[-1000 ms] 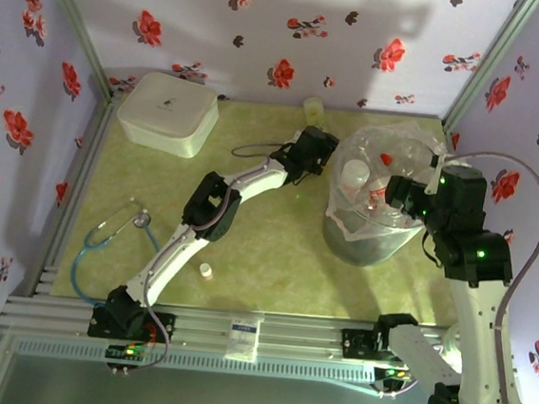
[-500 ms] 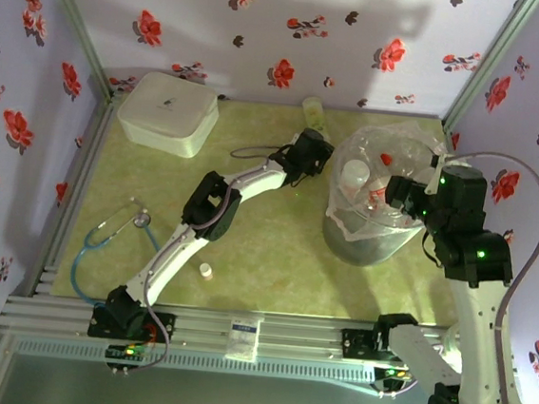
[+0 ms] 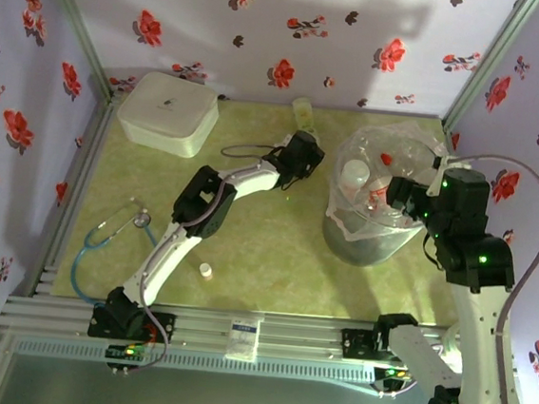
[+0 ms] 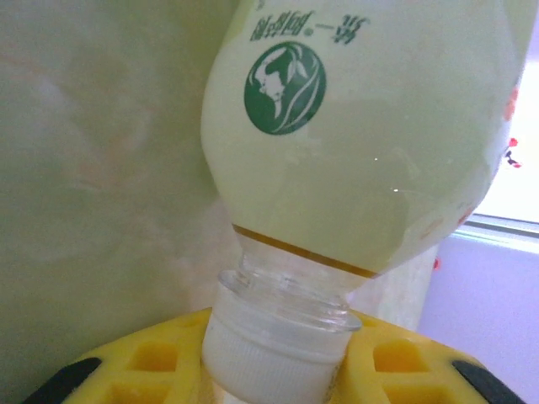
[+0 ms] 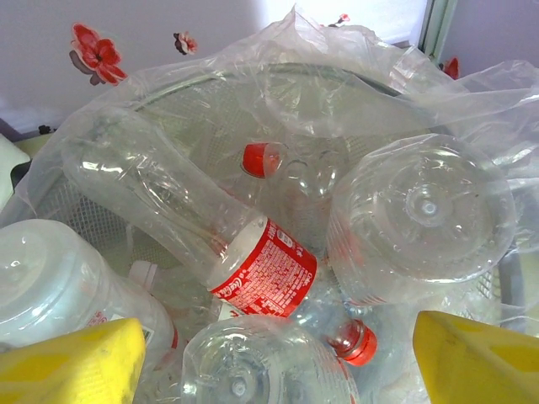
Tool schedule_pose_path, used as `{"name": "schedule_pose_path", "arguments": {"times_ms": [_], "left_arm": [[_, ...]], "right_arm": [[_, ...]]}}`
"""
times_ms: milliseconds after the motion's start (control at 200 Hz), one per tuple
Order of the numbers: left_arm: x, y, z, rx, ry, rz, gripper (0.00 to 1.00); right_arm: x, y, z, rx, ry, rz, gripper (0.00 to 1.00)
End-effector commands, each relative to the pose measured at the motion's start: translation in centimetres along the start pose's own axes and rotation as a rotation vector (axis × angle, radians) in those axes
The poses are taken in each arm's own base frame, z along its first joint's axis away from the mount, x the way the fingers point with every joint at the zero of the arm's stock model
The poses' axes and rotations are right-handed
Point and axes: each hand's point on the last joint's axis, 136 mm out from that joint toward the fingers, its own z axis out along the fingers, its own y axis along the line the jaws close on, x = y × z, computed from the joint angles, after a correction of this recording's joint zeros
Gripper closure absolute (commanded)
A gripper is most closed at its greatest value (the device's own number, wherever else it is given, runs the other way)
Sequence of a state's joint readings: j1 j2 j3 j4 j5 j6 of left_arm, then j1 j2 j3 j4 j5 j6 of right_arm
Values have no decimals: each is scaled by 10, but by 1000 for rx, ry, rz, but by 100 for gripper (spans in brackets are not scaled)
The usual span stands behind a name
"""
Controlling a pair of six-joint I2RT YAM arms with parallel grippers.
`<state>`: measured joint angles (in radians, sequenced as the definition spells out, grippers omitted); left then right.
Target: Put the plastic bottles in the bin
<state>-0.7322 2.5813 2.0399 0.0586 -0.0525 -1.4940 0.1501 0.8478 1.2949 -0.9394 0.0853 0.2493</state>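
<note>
From above, the left pincer is seen stretched to the upper centre of the frame, at the pale green bottle near the back wall, but the grip itself can't be made out there. That is settled by the left wrist cam: the bottle, w/ a round green logo, is clamped at its white cap betw. the yellow fingers at the btm edge, so the pincer is closed on it. The bin is found centre-right on the desk, w/ the right pincer at its rim; the contents are vague from above. In the right wrist view, the right pincer is shown open and empty, yellow fingers in the btm corners, above clear bottles w/ red caps and labels heaped in the bag-lined bin.
</note>
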Motion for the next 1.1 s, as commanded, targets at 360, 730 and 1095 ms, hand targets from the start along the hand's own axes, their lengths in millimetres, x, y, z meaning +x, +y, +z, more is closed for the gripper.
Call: {"name": "schedule_pose_path", "arguments": {"times_ms": [360, 730, 1095], "left_arm": [[-30, -39, -133, 103, -101, 448, 83], [-19, -22, -241, 266, -57, 819, 85], [3, -36, -330, 443, -67, 1024, 81]], "right_arm": [[-40, 34, -16, -175, -95, 92, 17], [-77, 112, -11, -443, -88, 91, 18], [-72, 212, 36, -548, 84, -20, 5]]}}
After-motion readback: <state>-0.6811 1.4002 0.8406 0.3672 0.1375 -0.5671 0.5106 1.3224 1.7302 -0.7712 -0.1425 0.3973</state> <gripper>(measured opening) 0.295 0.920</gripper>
